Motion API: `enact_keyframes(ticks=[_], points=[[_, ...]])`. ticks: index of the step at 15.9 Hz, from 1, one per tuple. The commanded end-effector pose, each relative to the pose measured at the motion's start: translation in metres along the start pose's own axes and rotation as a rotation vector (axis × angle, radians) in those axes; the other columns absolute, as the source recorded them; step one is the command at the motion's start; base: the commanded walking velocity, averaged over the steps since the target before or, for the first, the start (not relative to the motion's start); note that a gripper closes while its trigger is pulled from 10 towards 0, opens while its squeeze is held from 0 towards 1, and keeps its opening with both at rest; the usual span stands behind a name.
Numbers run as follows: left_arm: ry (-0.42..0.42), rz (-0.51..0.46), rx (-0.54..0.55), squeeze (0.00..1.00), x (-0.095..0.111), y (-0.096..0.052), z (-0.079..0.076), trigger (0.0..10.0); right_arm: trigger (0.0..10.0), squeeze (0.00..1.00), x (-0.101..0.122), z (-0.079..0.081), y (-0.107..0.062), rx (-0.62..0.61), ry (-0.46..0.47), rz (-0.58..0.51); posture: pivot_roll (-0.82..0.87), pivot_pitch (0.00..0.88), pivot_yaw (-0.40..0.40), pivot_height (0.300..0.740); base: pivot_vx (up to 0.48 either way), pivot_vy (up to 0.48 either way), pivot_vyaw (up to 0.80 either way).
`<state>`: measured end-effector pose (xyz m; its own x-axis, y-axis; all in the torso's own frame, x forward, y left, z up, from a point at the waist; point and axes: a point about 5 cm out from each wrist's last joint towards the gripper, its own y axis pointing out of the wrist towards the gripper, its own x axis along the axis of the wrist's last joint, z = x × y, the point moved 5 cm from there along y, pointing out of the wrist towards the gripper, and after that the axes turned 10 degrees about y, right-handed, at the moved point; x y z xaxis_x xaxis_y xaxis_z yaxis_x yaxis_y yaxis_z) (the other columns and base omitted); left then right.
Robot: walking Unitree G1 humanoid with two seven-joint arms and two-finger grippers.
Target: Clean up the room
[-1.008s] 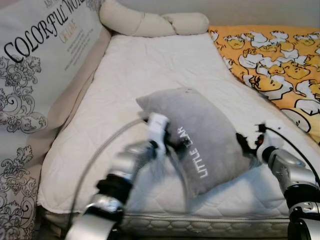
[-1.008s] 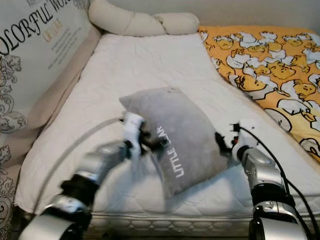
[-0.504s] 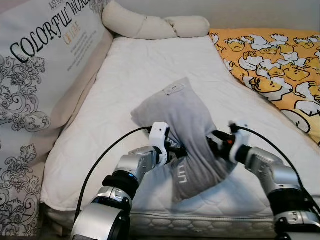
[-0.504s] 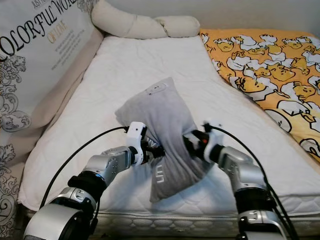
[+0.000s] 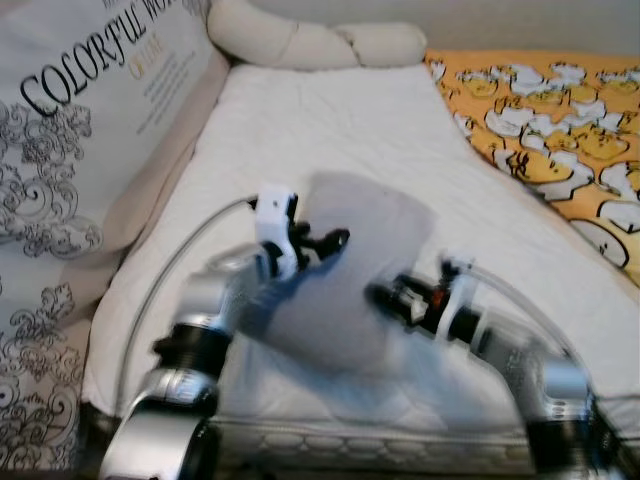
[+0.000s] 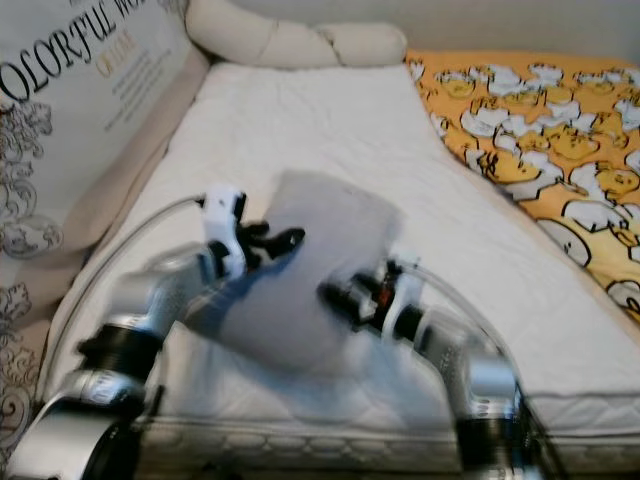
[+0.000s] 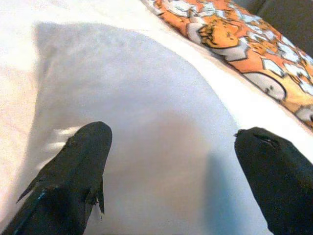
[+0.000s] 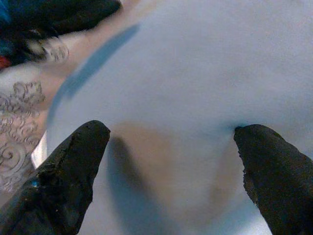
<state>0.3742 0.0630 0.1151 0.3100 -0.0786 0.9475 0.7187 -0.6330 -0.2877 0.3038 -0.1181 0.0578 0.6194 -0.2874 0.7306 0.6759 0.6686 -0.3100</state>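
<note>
Bedroom corner w/ a white quilted mattress [image 5: 330, 130] taking up most of the scene; a big printed cushion [image 5: 80, 130] w/ black lettering leans along one long side of the mattress, a knotted cream bolster [image 5: 310, 42] lies across its far end, and an orange duck-print blanket [image 5: 560, 130] covers the side opposite the cushion. The grey pillow [image 5: 350, 280] is near the mattress's front edge, roughly mid-width, and it looks tipped rather than lying flat, though blur makes that hard to confirm. Left hand [image 5: 318, 243] is at the pillow's cushion-side edge; in the left wrist view its fingers [image 7: 80, 161] are spread wide apart w/ grey fabric between them, open above the pillow, not pinched on it. Right hand [image 5: 385, 297] is at the pillow's blanket-side face, fingers [image 8: 80, 152] likewise wide apart w/ the pillow beneath. So the pillow is loose beneath both hands, neither hand closed on cloth. Progress, as a judgement: early-to-mid. Pillow is loose and not yet placed; probably it belongs up by the bolster. Blanket looks unstraightened, so that's likely left too.
</note>
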Motion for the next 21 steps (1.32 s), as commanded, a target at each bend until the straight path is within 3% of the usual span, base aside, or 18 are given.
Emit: enact_keyframes(ticks=[1,2,3,4,7,9,11,13,14,16,19,20,21], points=[[0.027,0.059,-0.026,0.0,-0.011,-0.004,-0.007,10.0,10.0,0.0,0.009,-0.001,-0.007,-0.029,-0.015,-0.03,-0.14,0.0,0.007,0.74,0.0,0.0,0.0],[0.032,0.071,-0.024,0.0,-0.013,-0.007,-0.008,10.0,10.0,0.0,0.007,-0.005,-0.01,-0.05,-0.01,-0.03,-0.14,0.0,0.006,0.74,0.0,0.0,0.0],[0.017,0.097,-0.029,0.0,-0.022,-0.01,-0.013,10.0,10.0,0.0,-0.002,-0.022,-0.022,-0.133,0.019,-0.032,-0.14,0.0,0.006,0.74,0.0,0.0,0.0],[0.027,0.096,-0.018,1.0,-0.023,-0.011,-0.013,10.0,10.0,1.0,-0.004,-0.028,-0.025,-0.166,0.042,-0.041,-0.14,0.0,0.006,0.74,0.0,0.0,0.0],[0.121,-0.016,0.067,1.0,-0.006,-0.008,0.002,10.0,10.0,1.0,-0.002,-0.052,-0.043,-0.269,0.082,-0.101,-0.14,0.0,0.013,0.74,0.0,0.0,0.0],[0.154,-0.103,0.157,1.0,0.01,-0.008,0.021,10.0,10.0,1.0,0.012,-0.067,-0.059,-0.319,0.132,-0.211,-0.15,0.0,0.017,0.74,0.0,0.0,0.0],[0.154,-0.101,0.161,1.0,0.01,-0.005,0.033,10.0,10.0,1.0,0.022,-0.068,-0.063,-0.288,0.193,-0.291,-0.16,0.0,0.024,0.74,0.0,0.0,0.0],[0.093,-0.106,0.139,1.0,0.006,-0.003,0.041,10.0,10.0,1.0,0.022,-0.067,-0.061,-0.246,0.267,-0.335,-0.16,0.0,0.029,0.74,0.0,0.0,0.0],[0.048,-0.112,0.138,1.0,0.001,0.001,0.048,10.0,10.0,1.0,0.016,-0.062,-0.054,-0.19,0.325,-0.338,-0.16,0.0,0.034,0.74,0.0,0.0,0.0],[0.029,-0.109,0.151,1.0,-0.004,0.004,0.052,10.0,10.0,1.0,0.009,-0.058,-0.047,-0.158,0.357,-0.323,-0.16,0.0,0.035,0.74,0.0,0.0,0.0],[-0.085,-0.081,0.138,1.0,-0.023,0.011,0.047,10.0,10.0,1.0,-0.01,-0.041,-0.025,-0.078,0.412,-0.249,-0.17,0.0,0.039,0.74,0.0,0.0,0.0],[-0.12,-0.066,0.109,1.0,-0.028,0.015,0.041,10.0,10.0,1.0,-0.015,-0.037,-0.019,-0.072,0.424,-0.221,-0.17,0.0,0.04,0.74,0.0,0.0,0.0],[-0.154,-0.019,0.031,1.0,-0.042,0.023,0.02,10.0,10.0,1.0,-0.025,-0.036,-0.006,-0.093,0.453,-0.173,-0.17,0.0,0.042,0.74,0.0,0.0,0.0]])
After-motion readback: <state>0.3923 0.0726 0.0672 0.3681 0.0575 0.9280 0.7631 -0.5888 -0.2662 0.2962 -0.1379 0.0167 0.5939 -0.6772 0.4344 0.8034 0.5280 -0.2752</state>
